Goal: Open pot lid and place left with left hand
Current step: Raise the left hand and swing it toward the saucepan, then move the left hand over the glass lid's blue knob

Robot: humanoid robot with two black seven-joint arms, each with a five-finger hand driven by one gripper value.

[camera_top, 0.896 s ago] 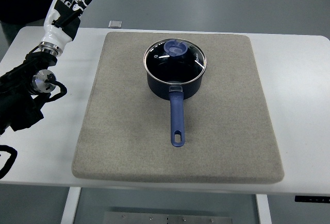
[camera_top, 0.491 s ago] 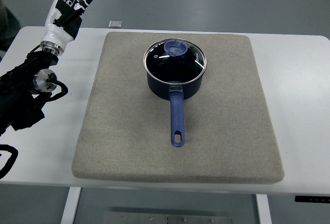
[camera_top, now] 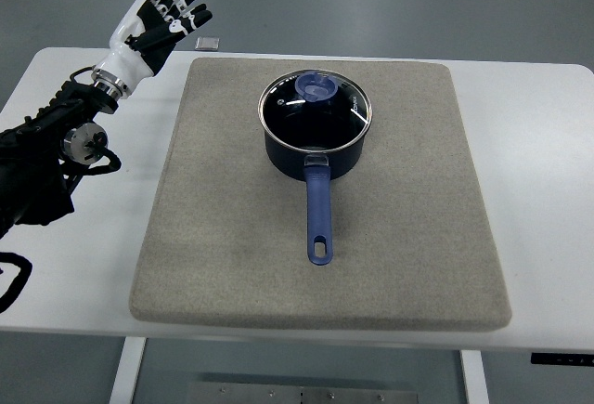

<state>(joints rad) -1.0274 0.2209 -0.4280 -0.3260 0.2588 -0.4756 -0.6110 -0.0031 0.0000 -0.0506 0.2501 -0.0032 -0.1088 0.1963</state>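
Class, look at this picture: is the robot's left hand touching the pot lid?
Apart. The top view shows the left hand open beyond the mat's far-left corner, with bare mat between it and the lid.

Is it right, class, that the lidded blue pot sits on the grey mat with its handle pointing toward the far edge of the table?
Not quite. In the top view the pot sits lidded on the grey mat, but its handle points toward the near edge of the table, the robot's side, not the far edge.
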